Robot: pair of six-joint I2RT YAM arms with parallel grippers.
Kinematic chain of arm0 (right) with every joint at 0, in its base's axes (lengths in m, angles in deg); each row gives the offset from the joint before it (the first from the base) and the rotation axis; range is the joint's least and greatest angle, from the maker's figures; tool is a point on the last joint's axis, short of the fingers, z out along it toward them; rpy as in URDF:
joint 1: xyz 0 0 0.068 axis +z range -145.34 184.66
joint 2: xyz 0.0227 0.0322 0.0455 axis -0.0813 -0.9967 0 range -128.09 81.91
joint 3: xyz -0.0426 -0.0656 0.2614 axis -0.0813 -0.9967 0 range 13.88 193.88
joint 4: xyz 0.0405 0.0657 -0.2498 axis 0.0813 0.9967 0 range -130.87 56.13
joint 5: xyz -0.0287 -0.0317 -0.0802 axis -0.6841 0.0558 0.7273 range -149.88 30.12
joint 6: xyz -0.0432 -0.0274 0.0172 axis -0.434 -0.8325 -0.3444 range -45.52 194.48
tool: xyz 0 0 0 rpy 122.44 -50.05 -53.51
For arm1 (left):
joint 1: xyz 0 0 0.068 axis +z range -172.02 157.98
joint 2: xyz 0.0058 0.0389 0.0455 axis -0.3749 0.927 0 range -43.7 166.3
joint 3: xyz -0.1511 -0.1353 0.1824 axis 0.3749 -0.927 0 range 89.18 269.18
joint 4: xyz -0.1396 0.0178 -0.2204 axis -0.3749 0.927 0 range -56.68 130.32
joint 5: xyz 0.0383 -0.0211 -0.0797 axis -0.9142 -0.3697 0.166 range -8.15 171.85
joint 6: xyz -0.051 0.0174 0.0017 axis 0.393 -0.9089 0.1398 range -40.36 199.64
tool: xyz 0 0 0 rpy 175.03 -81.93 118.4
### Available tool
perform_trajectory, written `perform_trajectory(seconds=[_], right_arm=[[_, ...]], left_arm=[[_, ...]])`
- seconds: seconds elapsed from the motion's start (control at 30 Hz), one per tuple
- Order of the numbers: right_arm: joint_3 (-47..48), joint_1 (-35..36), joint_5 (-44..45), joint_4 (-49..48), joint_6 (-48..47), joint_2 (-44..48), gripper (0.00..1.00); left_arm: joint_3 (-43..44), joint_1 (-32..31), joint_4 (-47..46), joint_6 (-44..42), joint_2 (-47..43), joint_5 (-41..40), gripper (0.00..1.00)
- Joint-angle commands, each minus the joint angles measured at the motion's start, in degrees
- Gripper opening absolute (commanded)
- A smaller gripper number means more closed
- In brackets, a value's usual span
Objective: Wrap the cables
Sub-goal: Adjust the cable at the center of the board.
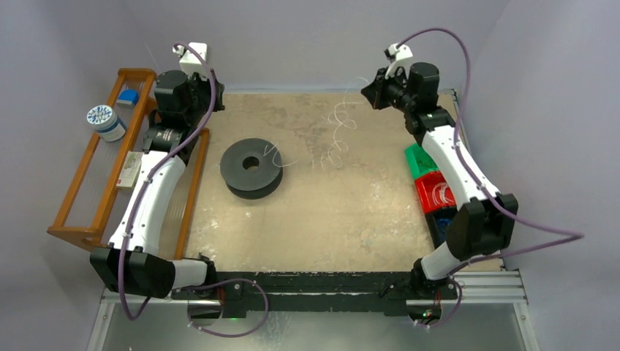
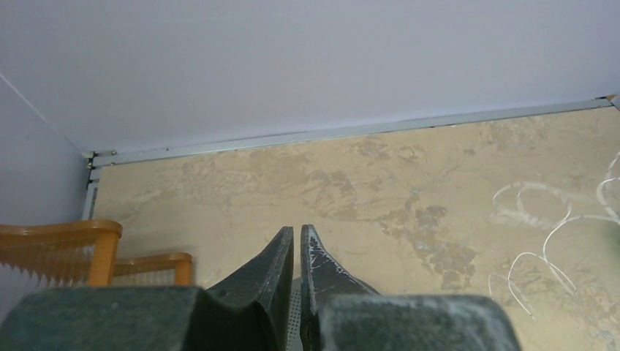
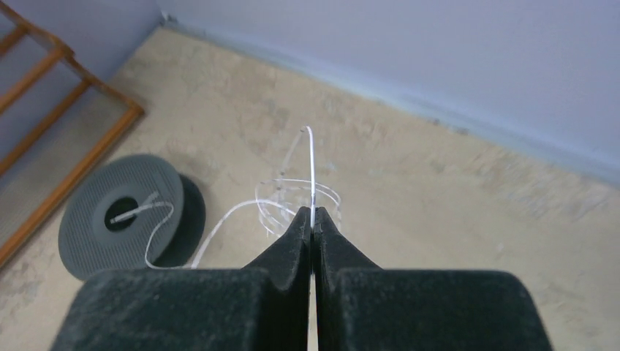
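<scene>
Now, cable [image 1: 338, 142]: one thin whitish wire, lying in loose curls on the far middle of the tabletop [image 1: 329, 227].
Cable, left end: laid over the top face of the spool [image 1: 251, 167], with its tip at the centre hole.
Cable, right end: lifted off the tabletop and running up to the right jaws near the far right corner.
Right jaws: pressed together on the cable. In the right wrist view the wire comes up out of the tips, stands a little way, then bends over.
Left jaws: all but together, only a thin slit between the tips and nothing in them. They are held above the tabletop by the far left corner, well apart from the cable.
Spool: dark grey, lying flat on one flange, left of centre on the tabletop, near the wooden rack [image 1: 88, 190].
Wooden rack: runs along the left edge beside the left arm [image 1: 157, 183]. A round tub [image 1: 104, 121] with a blue-and-white top sits by its far end.
Right edge: green bin [image 1: 421, 159], red bin [image 1: 431, 194] and black bin [image 1: 437, 221] in a row, partly behind the right arm [image 1: 453, 164]. White wire loops lie in the red one.
Purple hoses [image 1: 468, 58]: one loops along each arm.
</scene>
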Motion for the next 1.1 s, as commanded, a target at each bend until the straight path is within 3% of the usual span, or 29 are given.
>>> perform_trajectory(seconds=[0.0, 0.2, 0.43, 0.6, 0.77, 1.07], right_arm=[[0.6, -0.1, 3.7, -4.7, -2.5, 4.2, 0.00], [-3.7, -0.1, 6.2, -7.5, -3.3, 5.3, 0.00], [-8.8, -0.1, 16.4, -11.0, -6.5, 6.1, 0.00], [-11.5, -0.1, 23.8, -12.7, -8.9, 6.1, 0.00], [-12.9, -0.1, 32.1, -15.6, -10.1, 5.8, 0.00], [-10.8, 0.1, 36.2, -15.2, -12.2, 0.2, 0.03]], left_arm=[[-1.2, -1.6, -2.7, 0.5, -0.1, 2.9, 0.08], [-2.4, -10.8, -2.9, -3.1, 5.1, -2.7, 0.18], [-2.4, -16.1, -3.6, -3.1, 13.7, -5.8, 0.25], [-3.3, -20.2, -5.0, -4.3, 17.8, -6.9, 0.36], [-3.6, -23.1, -5.8, -4.2, 21.3, -6.5, 0.41], [-5.4, -26.5, -8.2, -4.1, 24.7, -7.7, 0.52]])
